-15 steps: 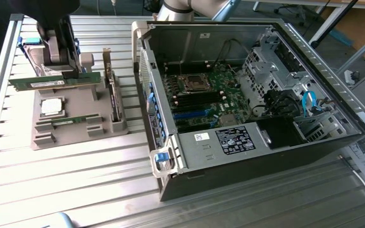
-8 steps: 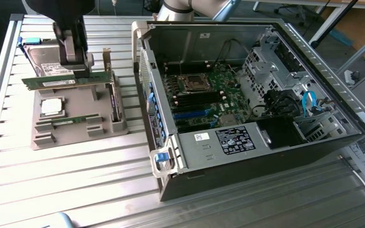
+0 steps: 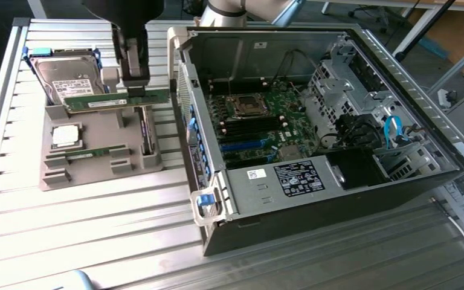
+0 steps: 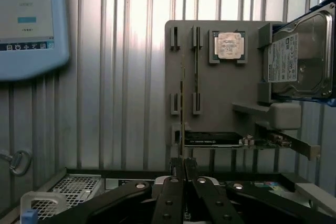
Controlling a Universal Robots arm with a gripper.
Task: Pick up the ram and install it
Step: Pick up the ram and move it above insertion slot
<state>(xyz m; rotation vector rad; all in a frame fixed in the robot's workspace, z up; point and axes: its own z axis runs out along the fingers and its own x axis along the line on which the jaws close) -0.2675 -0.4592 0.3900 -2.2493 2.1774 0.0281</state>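
The ram [image 3: 107, 101] is clenched in the claw [image 3: 138, 90] over the tray [image 3: 95, 172], and is probably best held level, not twisted.

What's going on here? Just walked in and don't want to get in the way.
The robot arm's gripper is shut on one green ram stick, holding it level above the gray parts tray. A second stick sits in the tray. The open computer case stands beside it; the ram isn't installed yet.

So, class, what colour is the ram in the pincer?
Green; the ram shows best in the exterior view.
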